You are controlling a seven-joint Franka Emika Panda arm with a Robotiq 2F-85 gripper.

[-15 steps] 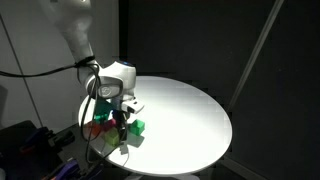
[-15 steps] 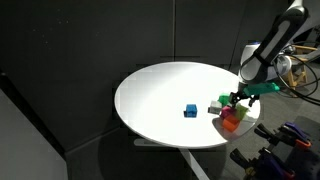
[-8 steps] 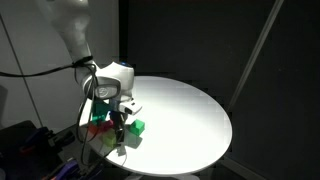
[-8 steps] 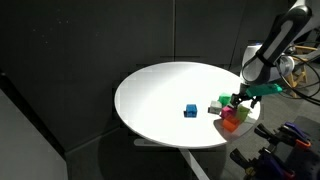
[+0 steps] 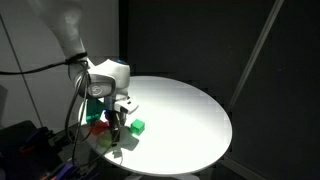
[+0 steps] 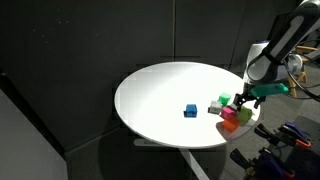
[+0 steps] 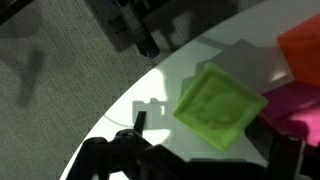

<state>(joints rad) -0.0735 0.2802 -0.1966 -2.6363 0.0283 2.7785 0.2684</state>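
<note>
My gripper [image 7: 200, 168] hangs open over a cluster of coloured blocks at the edge of a round white table [image 6: 160, 90]. In the wrist view a lime green block [image 7: 220, 105] lies flat just ahead of the dark fingers [image 7: 108, 160], not between them. An orange block [image 7: 300, 55] and a magenta block [image 7: 296, 110] sit beside it. In an exterior view the gripper [image 6: 244, 100] is above the lime block [image 6: 231, 126], a red block [image 6: 230, 114] and the magenta block [image 6: 244, 115]. In an exterior view the gripper [image 5: 117, 120] hangs next to a green block [image 5: 137, 127].
A blue block [image 6: 190, 110] stands alone near the table's middle. A green block [image 6: 223, 100] and a pale block [image 6: 215, 108] lie beside the cluster. The table edge runs right by the gripper. Black curtains surround the table, and cables and equipment [image 5: 25, 140] sit beside the arm.
The arm has shifted slightly up and toward the table's edge, uncovering more of the magenta block. The lime block has moved slightly toward the edge and the jaws stay open.
</note>
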